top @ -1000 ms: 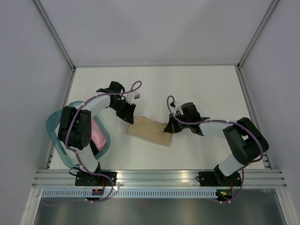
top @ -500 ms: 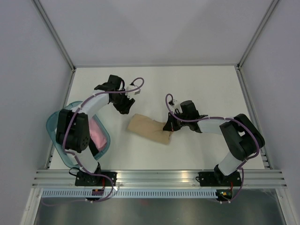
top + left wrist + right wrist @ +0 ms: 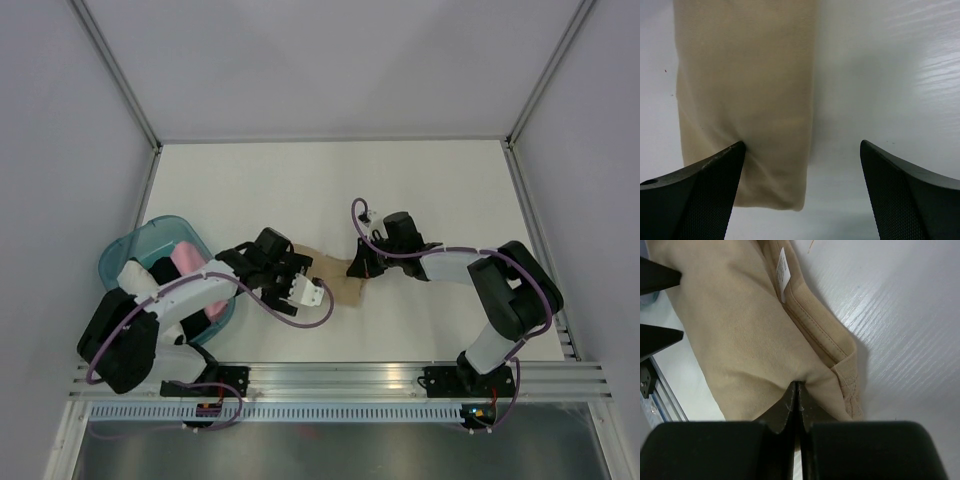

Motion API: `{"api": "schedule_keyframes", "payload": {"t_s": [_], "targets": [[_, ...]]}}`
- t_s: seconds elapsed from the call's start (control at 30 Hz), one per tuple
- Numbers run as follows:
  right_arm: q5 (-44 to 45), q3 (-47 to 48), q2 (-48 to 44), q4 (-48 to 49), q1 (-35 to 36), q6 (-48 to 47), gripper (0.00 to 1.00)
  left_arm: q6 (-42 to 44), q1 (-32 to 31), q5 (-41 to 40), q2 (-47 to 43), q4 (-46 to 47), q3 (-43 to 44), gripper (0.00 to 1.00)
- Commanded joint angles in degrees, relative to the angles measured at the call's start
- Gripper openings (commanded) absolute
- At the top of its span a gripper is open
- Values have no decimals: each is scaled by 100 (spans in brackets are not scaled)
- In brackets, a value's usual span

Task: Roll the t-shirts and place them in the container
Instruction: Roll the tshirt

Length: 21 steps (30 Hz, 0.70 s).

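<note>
Seen from above, the left arm (image 3: pixel 170 295) folds low along the near-left of the white counter (image 3: pixel 420 190). Its elbow is pushed out toward the left wall and its forearm reaches rightward over the rim of a teal basket (image 3: pixel 135 245). The left tool (image 3: pixel 300 285) hangs over the near-left end of the tan t-shirt (image 3: pixel 338 278), which lies folded into a narrow band near the middle of the counter.

In the left wrist view the left tool (image 3: pixel 802 145) stands wide. One fingertip (image 3: pixel 715 185) touches or overlaps the cloth of the tan t-shirt (image 3: pixel 745 75); the other sits over bare counter, well off the band's edge.

The right arm (image 3: pixel 470 268) bends at its elbow near the right side and stretches its forearm leftward, bringing the right tool (image 3: pixel 358 268) down onto the band's far-right end. The right wrist view shows the right tool (image 3: pixel 796 385) with its jaws all but closed, pinching a fold of the tan t-shirt (image 3: pixel 740 330) just beside the stitched collar. The small white neck label (image 3: pixel 782 267) lies farther along the cloth.

A pink roll (image 3: pixel 185 255) sits inside the basket, partly hidden by the left arm.
</note>
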Motion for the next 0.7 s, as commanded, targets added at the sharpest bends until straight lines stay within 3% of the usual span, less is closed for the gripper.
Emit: {"api": "schedule_keyframes", "payload": {"t_s": [0.0,0.27,0.33,0.37,0.4,0.43,0.5,0.53,0.57,0.6,0.67], "targets": [[-48,177,61,-42,-23,-198,7,459,-76,-381,446,789,133,100],[-399,282,139,-42,-76,-611,10,370,-85,-715,1044,1344,-33,100],[-548,326,140,-6,-164,-655,11,441,-76,-742,1158,1370,-34,93],[-593,361,140,-41,-190,-708,12,459,-76,-733,1229,1379,-16,88],[-619,457,113,-181,-216,-839,13,467,-76,-716,1360,1379,36,71],[-611,510,78,-287,-225,-936,15,494,-76,-663,1431,1379,72,61],[-541,685,-105,-637,-243,-1190,19,459,-76,-601,1580,1397,159,48],[-523,730,-211,-735,-234,-1270,22,337,-76,-575,1624,1388,308,33],[-453,757,-351,-814,-234,-1358,30,257,-76,-583,1651,1327,388,28],[-418,722,-727,-859,-234,-1463,33,187,-67,-549,1721,1239,606,16],[-252,399,-1464,-667,-208,-1962,38,-111,-6,-234,1757,750,983,3]]}}
